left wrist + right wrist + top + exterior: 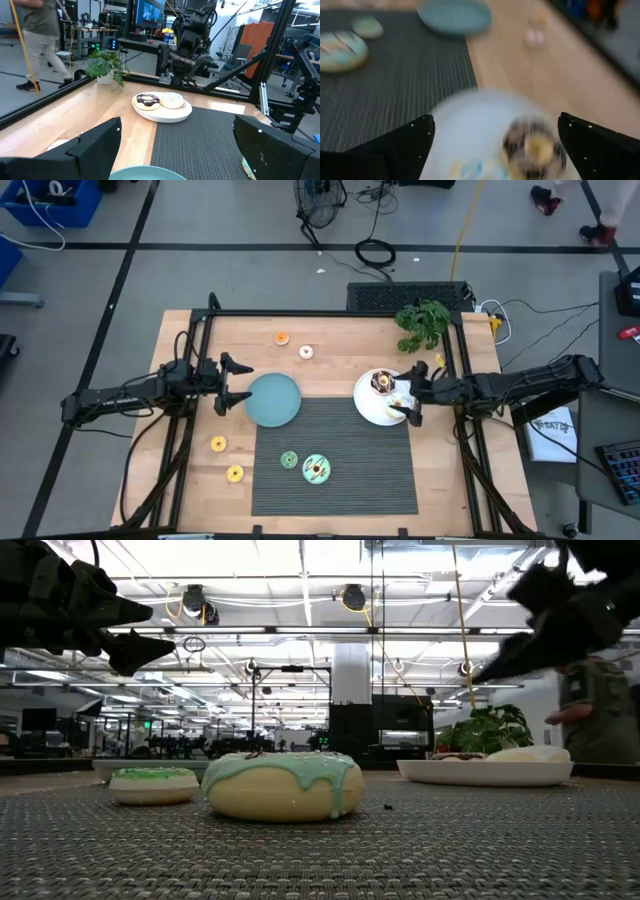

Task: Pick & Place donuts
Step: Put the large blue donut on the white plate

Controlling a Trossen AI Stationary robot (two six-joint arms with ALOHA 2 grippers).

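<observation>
Donuts: a chocolate donut [381, 383] and a white-iced donut [400, 399] lie on the white plate [370, 412] under the right pincer [412, 395], fingers spread, empty. Left pincer [234, 385], also spread, hovers beside the teal plate [273, 400]. Mint donut [316, 470] rests on the mat [370, 465], away from both.

High cam hangs over the table [330, 330], looking straight down at everything. Low cam sits at the table's near edge, a little way back from a mint donut [282, 785], facing 12 o'clock into the room. Left wrist cam faces 3 o'clock, right wrist faces 9; both catch the white plate [162, 111].
</observation>
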